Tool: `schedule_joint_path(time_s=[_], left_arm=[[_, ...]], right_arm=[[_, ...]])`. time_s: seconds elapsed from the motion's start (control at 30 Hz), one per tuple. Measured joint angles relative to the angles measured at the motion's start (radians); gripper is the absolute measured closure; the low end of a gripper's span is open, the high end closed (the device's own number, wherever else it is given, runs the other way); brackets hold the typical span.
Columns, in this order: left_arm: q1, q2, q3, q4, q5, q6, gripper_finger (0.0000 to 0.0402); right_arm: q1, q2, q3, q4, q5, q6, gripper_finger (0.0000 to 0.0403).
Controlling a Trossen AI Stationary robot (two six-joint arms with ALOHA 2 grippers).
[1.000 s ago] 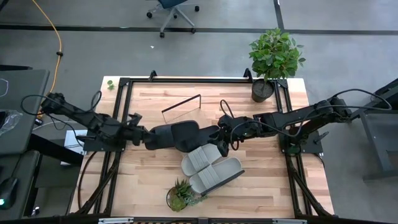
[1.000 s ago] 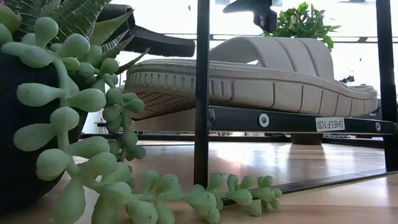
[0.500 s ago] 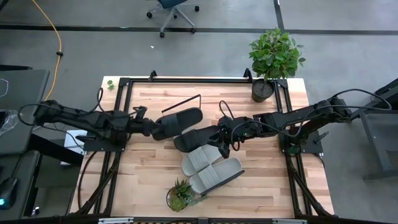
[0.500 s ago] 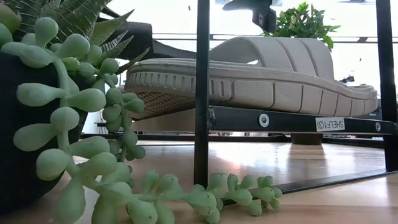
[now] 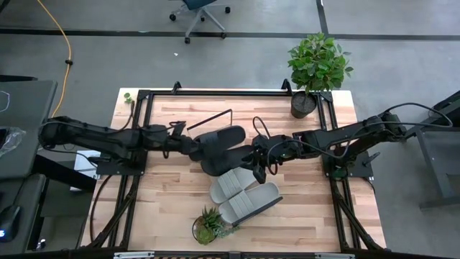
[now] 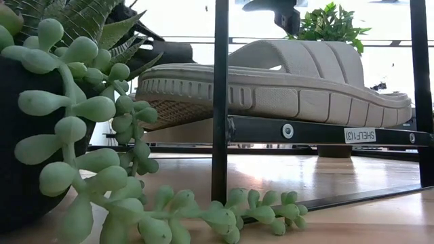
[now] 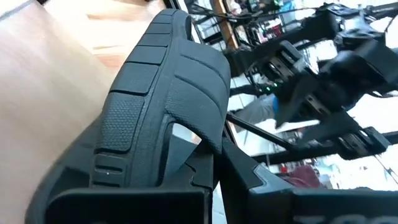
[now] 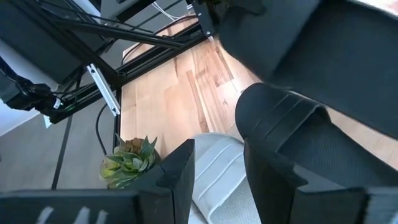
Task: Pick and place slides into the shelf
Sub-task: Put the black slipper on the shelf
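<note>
Slides: two grey ones (image 5: 244,193) sit on the shelf (image 6: 319,132) at the worktop's six o'clock; left tool (image 5: 188,143) clamps a black slide (image 5: 219,137), next lowering beside them.

Shelf board (image 5: 215,119) mostly hidden under the black slides (image 5: 223,135) and arms; only a thin edge shows. Low view: succulent (image 6: 61,115) blocks the black slide (image 6: 163,51), post (image 6: 221,102) crosses the grey slide (image 6: 285,78). Left gripper (image 5: 185,141) fingertips covered by the slide. Right gripper (image 5: 253,160) grip unclear.
</note>
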Motion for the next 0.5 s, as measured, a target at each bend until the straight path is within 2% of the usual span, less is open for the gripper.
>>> schedule_joint_path(time_s=[0.27,0.5], left_arm=[[0.004,0.100,0.000,0.044,-0.046,-0.025,0.0401],[0.004,0.123,0.000,0.035,-0.124,-0.028,0.0401]], right_arm=[[0.000,0.000,0.000,-0.007,-0.011,-0.005,0.0273],[0.000,0.000,0.000,-0.010,-0.014,-0.012,0.0273]])
